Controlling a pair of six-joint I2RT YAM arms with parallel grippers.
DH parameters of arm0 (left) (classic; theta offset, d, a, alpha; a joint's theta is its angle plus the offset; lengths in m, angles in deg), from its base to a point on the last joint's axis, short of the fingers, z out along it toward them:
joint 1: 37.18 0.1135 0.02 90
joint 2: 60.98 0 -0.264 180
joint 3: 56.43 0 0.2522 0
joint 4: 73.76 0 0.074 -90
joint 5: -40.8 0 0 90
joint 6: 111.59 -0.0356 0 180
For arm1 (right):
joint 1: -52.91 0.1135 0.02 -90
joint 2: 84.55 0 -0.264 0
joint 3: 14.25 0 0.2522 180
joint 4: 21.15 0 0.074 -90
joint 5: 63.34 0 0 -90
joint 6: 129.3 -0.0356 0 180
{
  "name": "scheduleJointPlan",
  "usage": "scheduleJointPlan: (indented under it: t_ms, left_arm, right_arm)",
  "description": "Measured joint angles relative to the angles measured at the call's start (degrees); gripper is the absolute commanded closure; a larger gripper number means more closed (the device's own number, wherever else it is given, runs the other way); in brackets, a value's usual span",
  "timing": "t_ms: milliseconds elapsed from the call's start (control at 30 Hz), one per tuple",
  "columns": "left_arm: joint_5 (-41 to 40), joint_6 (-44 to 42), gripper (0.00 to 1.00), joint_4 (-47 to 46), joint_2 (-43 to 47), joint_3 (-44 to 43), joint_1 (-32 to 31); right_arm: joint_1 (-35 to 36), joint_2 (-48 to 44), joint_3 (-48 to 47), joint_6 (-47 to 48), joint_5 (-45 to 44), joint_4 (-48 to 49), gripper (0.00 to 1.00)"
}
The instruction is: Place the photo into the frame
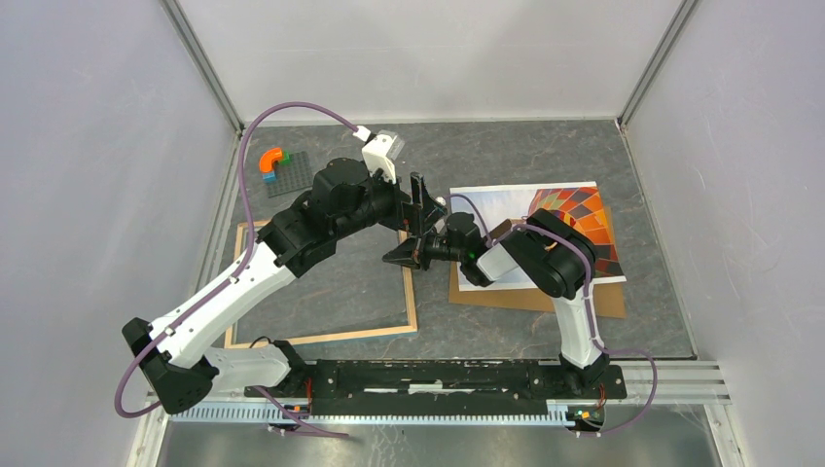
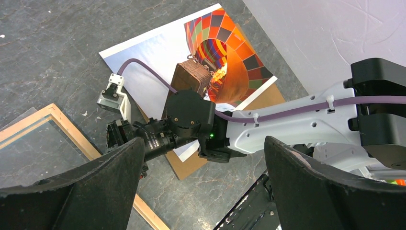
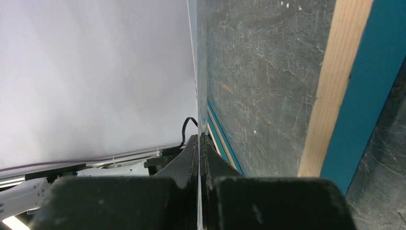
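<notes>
The frame (image 1: pixel 321 336) lies flat at the left of the table, light wood side up; the right wrist view shows its wood strip (image 3: pixel 330 96) with a blue edge. My right gripper (image 1: pixel 401 255) is at the frame's right side, shut (image 3: pixel 198 139) on the thin edge of the clear pane (image 3: pixel 201 72). The photo (image 1: pixel 545 219), an orange hot-air balloon on sky, lies to the right on a brown backing board (image 1: pixel 525 297); it also shows in the left wrist view (image 2: pixel 215 52). My left gripper (image 1: pixel 425 199) hovers open and empty (image 2: pixel 203 158) just above the right wrist.
A grey baseplate (image 1: pixel 292 173) with an orange curved piece (image 1: pixel 272 159) sits at the back left. White enclosure walls stand on three sides. The arm base rail (image 1: pixel 438 375) runs along the near edge.
</notes>
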Motion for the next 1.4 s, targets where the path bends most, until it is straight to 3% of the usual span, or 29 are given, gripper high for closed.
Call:
scheduleJointPlan:
  t_ms: [1400]
  left_arm:
    - [1.03,0.00,0.00,0.00,0.02,0.02,0.00]
  right_arm:
    - [0.55,-1.33,2.67,1.55,-3.50,0.02,1.00]
